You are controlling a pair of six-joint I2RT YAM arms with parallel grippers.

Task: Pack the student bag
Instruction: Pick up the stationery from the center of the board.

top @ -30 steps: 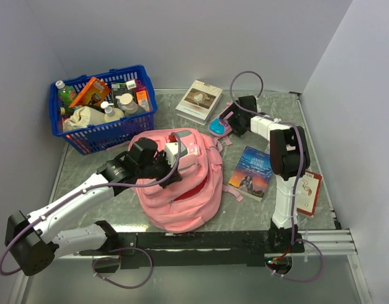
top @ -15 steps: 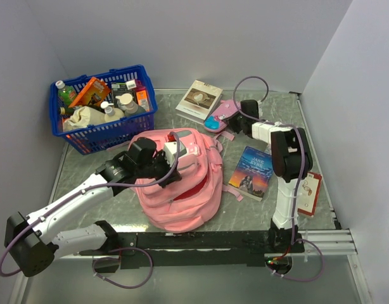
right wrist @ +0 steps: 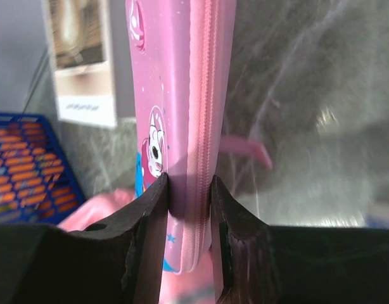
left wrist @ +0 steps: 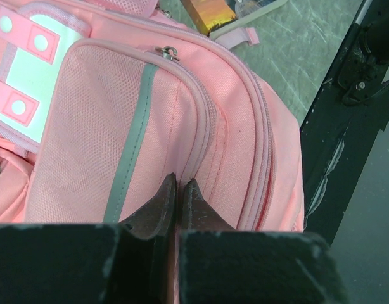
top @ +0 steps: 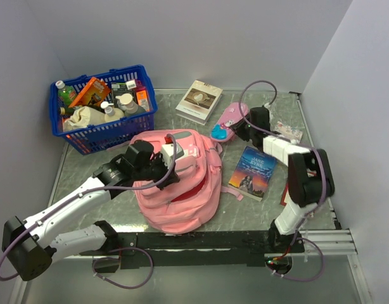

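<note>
– Two grips are judged to carry the risk. The bag (top: 178,183) is laid flat at the middle of the surface (top: 232,209), and a fold of its fabric beside the zip is pinched by the left end effector (left wrist: 180,187), whose jaws are closed almost tip to tip.
– How much fabric is caught?
– Only a thin fold, it seems. If the mouth is pulled wider, the fold could be slipped out and the opening lost. Only a narrow red gap is seen from above.
– And the other side?
– The pencil case (right wrist: 175,95) is clamped edge-on by the right end effector (right wrist: 189,196), seemingly near one end, beyond the bag and apart from its mouth. Held that far from its middle, it could be swung or twisted in the jaws once carried.
– Is anything placed in the path?
– The blue book (top: 251,171) is found just right of the bag, and the white book (top: 199,100) near the case. Either could be knocked if the case is carried low. A pink strap (right wrist: 245,149) is seen beside the case and could be snagged. The basket (top: 102,136) is set well apart, to the left.
</note>
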